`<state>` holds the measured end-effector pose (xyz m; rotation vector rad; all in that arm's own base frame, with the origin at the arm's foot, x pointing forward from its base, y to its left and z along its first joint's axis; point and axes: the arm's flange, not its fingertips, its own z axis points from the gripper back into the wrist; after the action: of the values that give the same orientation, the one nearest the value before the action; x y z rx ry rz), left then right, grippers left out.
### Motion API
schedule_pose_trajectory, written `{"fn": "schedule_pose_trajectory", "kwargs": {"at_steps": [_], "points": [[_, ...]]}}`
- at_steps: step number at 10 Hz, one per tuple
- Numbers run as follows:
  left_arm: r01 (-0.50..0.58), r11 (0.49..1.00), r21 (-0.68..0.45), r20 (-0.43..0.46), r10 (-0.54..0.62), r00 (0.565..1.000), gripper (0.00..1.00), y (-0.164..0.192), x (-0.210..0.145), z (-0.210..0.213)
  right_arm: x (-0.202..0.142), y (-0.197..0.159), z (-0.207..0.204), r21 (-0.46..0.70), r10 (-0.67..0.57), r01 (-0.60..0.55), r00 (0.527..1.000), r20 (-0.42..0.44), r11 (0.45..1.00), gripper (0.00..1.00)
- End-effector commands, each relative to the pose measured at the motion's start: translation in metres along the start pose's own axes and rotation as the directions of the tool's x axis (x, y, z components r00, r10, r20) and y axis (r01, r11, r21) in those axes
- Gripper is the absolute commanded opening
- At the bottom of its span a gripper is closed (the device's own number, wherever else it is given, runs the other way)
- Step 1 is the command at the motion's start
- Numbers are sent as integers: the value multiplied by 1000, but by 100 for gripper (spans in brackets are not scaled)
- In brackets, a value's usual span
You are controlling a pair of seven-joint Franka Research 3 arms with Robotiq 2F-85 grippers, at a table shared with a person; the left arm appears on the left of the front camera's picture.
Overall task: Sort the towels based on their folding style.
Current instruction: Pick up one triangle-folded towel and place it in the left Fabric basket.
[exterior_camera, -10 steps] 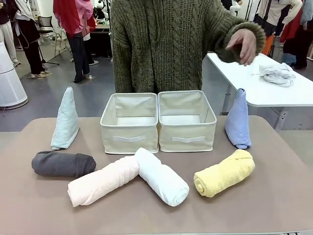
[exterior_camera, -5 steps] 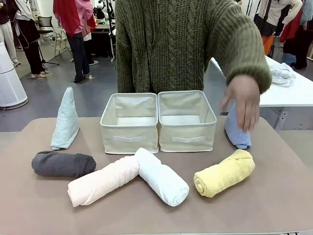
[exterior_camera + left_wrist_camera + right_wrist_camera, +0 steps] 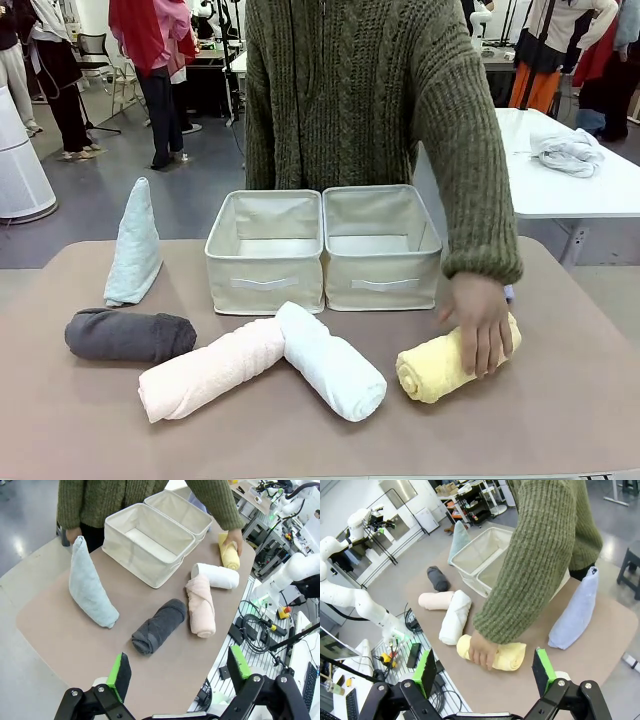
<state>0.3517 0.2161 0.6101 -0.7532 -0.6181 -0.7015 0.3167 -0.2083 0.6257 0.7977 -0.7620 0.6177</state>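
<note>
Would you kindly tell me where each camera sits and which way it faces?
Front view: robot's side of the table, facing across the bins at the person; a hand rests on the yellow towel.
Left wrist view: high off the table's left end, looking down past the open left gripper at the teal towel.
Right wrist view: high off the right end, looking past the open right gripper at the sleeve.
Shared: that hand on the yellow towel.

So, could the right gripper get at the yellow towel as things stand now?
Probably not yet: the person's hand lies on the yellow towel, between it and the open right gripper.
</note>
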Motion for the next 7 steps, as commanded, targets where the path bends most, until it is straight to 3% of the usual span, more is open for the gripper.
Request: {"fn": "schedule_pose_trajectory", "kwargs": {"at_steps": [1, 2, 3, 4, 5, 7], "points": [[0, 1000, 0, 0, 0, 1000, 100, 0, 0, 0, 1, 0, 0, 11, 7, -7, 1000, 7, 1000, 100], [-21, 999, 38, -54, 23, 998, 100, 3, 32, -11, 1, 0, 0, 11, 7, -7, 1000, 7, 1000, 100], [-44, 988, 150, -158, 67, 985, 100, 9, 85, -37, 1, 0, 0, 11, 7, -7, 1000, 7, 1000, 100], [-6, 944, 331, -298, 111, 948, 100, 17, 137, -74, 1, 0, 0, 11, 7, -7, 1000, 7, 1000, 100], [38, 911, 410, -441, 161, 883, 100, 25, 172, -118, 1, 0, 0, 11, 7, -7, 1000, 7, 1000, 100], [113, 817, 566, -587, 303, 751, 100, 48, 202, -204, 1, 0, 0, 11, 7, -7, 1000, 7, 1000, 100]]}}
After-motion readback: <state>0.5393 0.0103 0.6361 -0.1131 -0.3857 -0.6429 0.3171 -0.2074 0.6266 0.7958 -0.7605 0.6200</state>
